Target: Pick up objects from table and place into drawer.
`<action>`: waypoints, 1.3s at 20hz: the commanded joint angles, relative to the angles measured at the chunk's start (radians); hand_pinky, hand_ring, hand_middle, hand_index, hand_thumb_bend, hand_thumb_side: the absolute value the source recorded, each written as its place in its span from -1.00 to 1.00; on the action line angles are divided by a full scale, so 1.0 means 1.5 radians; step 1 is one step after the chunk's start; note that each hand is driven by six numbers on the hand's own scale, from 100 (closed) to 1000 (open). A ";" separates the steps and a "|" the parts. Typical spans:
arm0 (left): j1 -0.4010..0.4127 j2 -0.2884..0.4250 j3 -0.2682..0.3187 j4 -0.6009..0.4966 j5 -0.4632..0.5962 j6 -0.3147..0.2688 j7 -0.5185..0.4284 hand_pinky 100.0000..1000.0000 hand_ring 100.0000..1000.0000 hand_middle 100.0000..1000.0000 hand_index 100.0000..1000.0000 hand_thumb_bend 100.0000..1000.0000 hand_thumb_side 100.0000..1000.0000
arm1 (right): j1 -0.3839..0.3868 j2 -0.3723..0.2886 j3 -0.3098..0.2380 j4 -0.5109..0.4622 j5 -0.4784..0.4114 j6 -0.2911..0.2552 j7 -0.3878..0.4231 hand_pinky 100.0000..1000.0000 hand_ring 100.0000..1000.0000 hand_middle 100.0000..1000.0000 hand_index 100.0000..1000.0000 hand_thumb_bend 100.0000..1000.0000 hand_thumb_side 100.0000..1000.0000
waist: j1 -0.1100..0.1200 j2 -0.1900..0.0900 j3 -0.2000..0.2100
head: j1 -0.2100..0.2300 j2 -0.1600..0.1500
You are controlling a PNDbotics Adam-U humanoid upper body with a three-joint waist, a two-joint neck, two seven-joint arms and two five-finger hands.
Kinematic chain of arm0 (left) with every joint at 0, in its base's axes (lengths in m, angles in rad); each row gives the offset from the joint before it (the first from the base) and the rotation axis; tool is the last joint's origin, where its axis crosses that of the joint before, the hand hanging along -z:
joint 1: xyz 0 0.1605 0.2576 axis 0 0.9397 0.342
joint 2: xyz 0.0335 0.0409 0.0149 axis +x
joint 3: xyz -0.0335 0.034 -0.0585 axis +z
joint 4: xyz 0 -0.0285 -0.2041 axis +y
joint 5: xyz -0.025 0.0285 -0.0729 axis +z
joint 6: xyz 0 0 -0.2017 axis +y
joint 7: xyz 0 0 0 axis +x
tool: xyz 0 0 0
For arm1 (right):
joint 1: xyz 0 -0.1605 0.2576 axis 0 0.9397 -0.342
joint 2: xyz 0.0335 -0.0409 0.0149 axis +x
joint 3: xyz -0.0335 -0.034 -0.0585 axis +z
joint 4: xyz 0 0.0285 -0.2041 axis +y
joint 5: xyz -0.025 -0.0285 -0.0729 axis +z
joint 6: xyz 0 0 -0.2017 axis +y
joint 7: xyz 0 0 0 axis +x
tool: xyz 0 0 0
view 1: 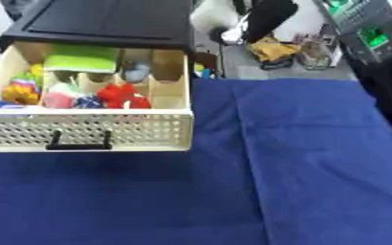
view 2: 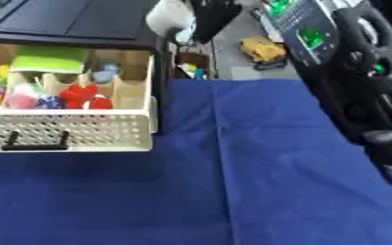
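Note:
A cream drawer with a perforated front and a black handle stands pulled open from a black cabinet at the upper left. Inside lie a green flat item, a red object, a pink one, a blue patterned ball, a yellow and orange toy and a grey-blue piece. Nothing lies on the blue cloth over the table. My right arm runs down the right edge of the right eye view, its hand at the top beside the cabinet. My left hand does not show.
Beyond the table's far edge the floor holds a yellow bundle and a small box with bright bits. The cloth has a lengthwise crease.

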 commanded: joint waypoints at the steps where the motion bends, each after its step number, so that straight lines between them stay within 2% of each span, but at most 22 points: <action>1: -0.010 0.012 0.000 -0.009 0.004 0.001 -0.003 -0.21 0.23 0.28 0.58 -0.04 1.00 | -0.023 0.016 -0.002 0.001 -0.003 0.002 0.002 0.05 0.30 -0.30 0.15 -0.45 -0.28 | 0.002 -0.012 0.002 | -0.005 0.004; 10: -0.014 0.008 -0.001 -0.009 0.007 0.003 -0.006 -0.21 0.23 0.28 0.58 -0.04 1.00 | -0.024 0.061 0.003 0.011 -0.008 0.006 0.007 0.03 0.28 -0.31 0.14 -0.43 -0.30 | 0.000 -0.008 0.011 | -0.012 0.004; 17: -0.015 0.006 -0.001 -0.009 0.006 0.004 -0.007 -0.21 0.23 0.28 0.58 -0.04 1.00 | -0.018 0.064 0.007 0.022 -0.009 0.006 0.013 0.04 0.30 -0.31 0.14 -0.42 -0.31 | 0.000 -0.004 0.012 | -0.012 0.003; 21: -0.016 0.005 -0.001 -0.009 0.006 0.005 -0.008 -0.22 0.23 0.28 0.58 -0.04 1.00 | -0.017 0.063 0.009 0.024 -0.013 0.003 0.023 0.07 0.33 -0.24 0.21 -0.30 -0.25 | 0.000 -0.003 0.011 | -0.013 0.003; 26: -0.015 0.004 -0.001 -0.009 0.005 0.005 -0.008 -0.22 0.23 0.28 0.58 -0.04 1.00 | -0.017 0.058 0.001 0.012 -0.022 -0.006 0.049 0.18 0.46 0.00 0.50 -0.07 -0.16 | 0.001 -0.003 0.009 | -0.012 0.004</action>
